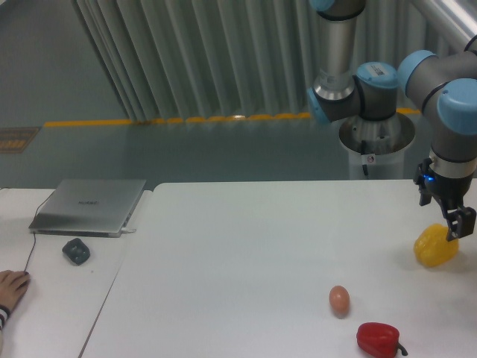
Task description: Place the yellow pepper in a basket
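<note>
Since the yellow pepper [435, 247] looks glossy and lumpy, we judge it slippery; our hand [456, 231] is well above it, spread.

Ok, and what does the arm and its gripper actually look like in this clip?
The arm is built of silver-grey tubular links with light blue caps at the joints. A small red-and-white label sits on its pale round base. The wrist ends in a black section with a small blue light, carrying a black two-finger gripper. No loose cables are visible on it.
</note>
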